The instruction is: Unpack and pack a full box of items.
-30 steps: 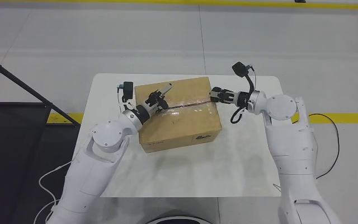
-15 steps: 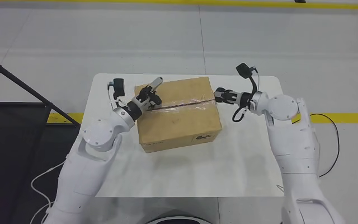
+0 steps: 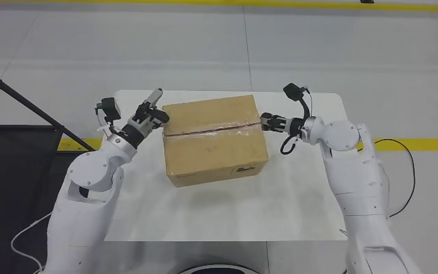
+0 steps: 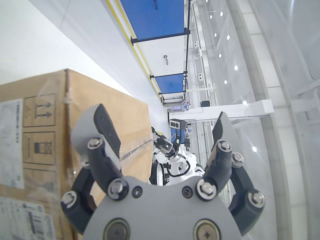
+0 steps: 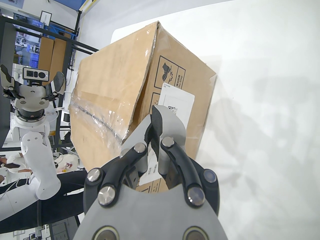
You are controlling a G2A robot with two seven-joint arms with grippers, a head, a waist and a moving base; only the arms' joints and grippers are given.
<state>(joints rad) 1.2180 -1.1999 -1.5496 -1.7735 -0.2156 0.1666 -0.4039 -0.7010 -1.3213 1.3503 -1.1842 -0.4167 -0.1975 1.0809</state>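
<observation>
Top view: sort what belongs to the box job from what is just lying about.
Job: cardboard box, taped closed; left end effector, open beside it; right end effector, shut at its other end; table beneath.
Lying about: black pole beside the table; yellow floor stripe; floor cable.

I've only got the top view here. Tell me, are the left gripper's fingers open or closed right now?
Observer: Open. The left wrist view shows the left gripper with its fingers spread and nothing between them.
Operator: And the right one?
Observer: The right gripper has its fingers shut, tips at the end of the box, near the clear tape.
Operator: Anything on that end face?
Observer: A white label, just beside the fingertips.
</observation>
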